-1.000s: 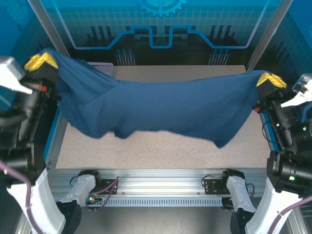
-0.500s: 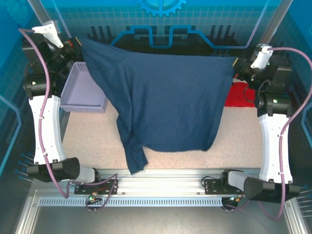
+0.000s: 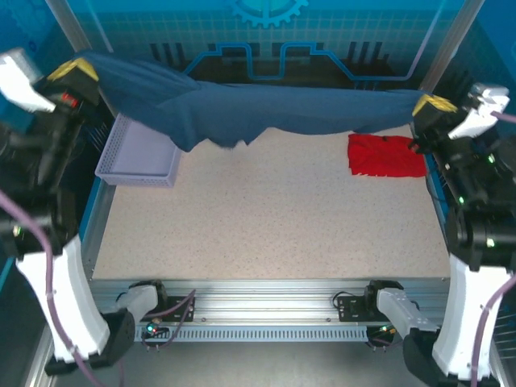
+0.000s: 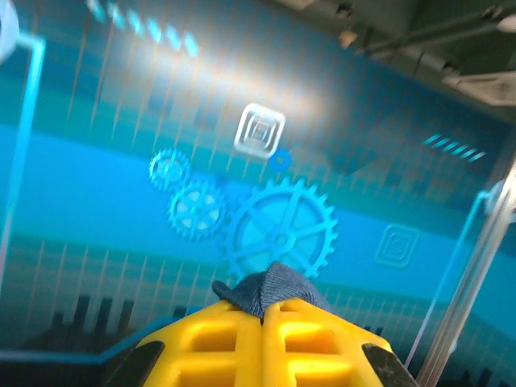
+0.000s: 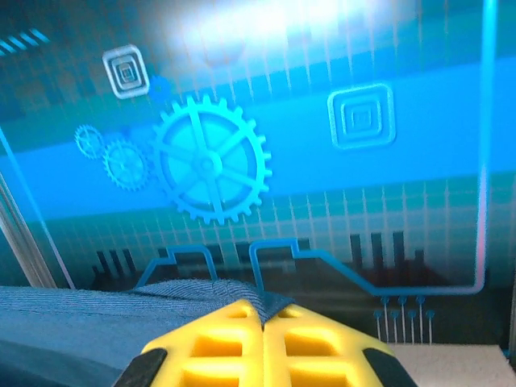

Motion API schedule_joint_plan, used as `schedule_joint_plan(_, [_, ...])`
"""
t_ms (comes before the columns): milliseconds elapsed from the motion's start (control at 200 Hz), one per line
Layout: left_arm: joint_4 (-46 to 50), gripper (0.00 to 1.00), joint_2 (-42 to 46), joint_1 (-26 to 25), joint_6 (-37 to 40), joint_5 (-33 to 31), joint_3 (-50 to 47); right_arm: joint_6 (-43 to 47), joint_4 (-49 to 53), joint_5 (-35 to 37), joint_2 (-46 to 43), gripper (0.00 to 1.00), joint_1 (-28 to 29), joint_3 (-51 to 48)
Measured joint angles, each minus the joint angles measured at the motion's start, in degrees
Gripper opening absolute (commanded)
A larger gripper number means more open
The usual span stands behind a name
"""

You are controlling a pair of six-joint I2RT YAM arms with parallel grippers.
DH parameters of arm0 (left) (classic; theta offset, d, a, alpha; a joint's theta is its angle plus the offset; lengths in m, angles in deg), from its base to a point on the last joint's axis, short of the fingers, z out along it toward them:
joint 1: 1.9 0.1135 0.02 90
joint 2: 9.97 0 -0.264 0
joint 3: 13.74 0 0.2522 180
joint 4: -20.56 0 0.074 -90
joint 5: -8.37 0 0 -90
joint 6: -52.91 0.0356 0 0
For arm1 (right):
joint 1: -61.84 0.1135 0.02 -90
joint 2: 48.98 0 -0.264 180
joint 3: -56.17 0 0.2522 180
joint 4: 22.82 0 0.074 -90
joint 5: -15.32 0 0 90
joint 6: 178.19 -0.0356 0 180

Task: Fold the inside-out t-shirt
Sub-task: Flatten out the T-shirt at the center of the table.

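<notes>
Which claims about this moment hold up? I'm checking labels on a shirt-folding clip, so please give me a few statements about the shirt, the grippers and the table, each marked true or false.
1. The left gripper and the right gripper are each shut on the t-shirt. True.
2. The t-shirt lies spread flat on the table. False: it hangs stretched between the two grippers, above the table's far edge.
3. A red garment lies on the table near the right arm. True.
4. The purple basket sits on the right side of the table. False: it is on the left side, by the left arm.
</notes>
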Motion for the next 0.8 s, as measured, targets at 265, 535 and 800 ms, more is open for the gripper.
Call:
schedule_joint_plan(265, [-1.8,0.00,7.8,0.2,1.6,-0.1,3.1,2.8,2.8,3.4,-5.9,0.00,0.0,5.5])
schedule_joint_plan(535, [-5.7,0.00,-1.1,0.2,1.5,0.2,-0.5,3.4,0.5,3.8,-1.0,0.00,0.0,2.3])
schedule_joint_plan(800, [-13.8,0.00,-24.3,-6.2,3.4,-1.8,-8.3,4.1,-11.5,5.2,18.3,0.03,2.2,-8.0])
